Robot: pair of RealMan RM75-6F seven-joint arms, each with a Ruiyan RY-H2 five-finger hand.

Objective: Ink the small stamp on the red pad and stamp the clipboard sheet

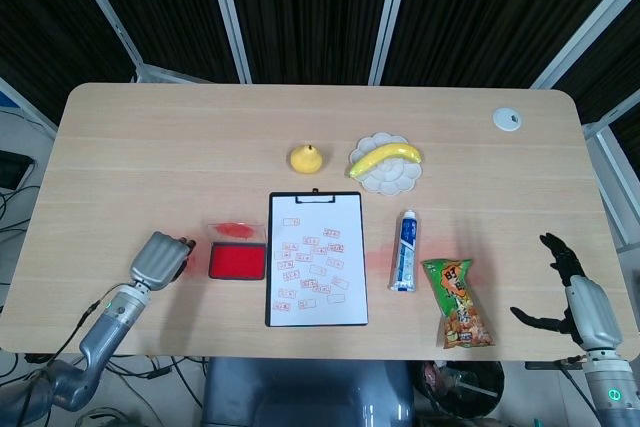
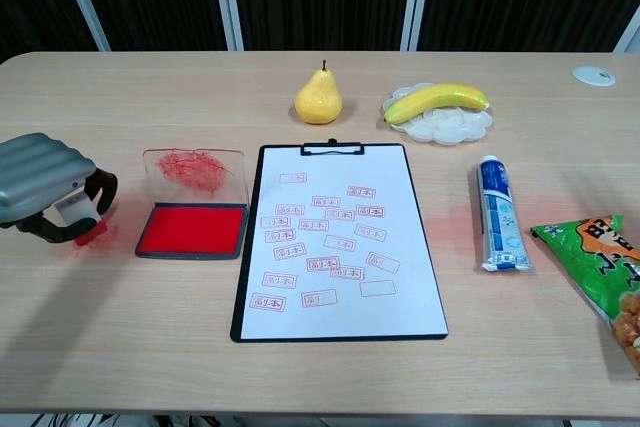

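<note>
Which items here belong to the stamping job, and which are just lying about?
Job: small stamp held in left robot hand; red pad; clipboard sheet.

Lying about: pear, banana on plate, toothpaste tube, snack bag.

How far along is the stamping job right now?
Done: the clipboard sheet already carries many red imprints, and the red pad lies open beside it. In hand: the left hand holds the small stamp low over the table, left of the pad. Left: whether another inking and imprint follow cannot be told. The right hand hangs open at the table's edge.
</note>
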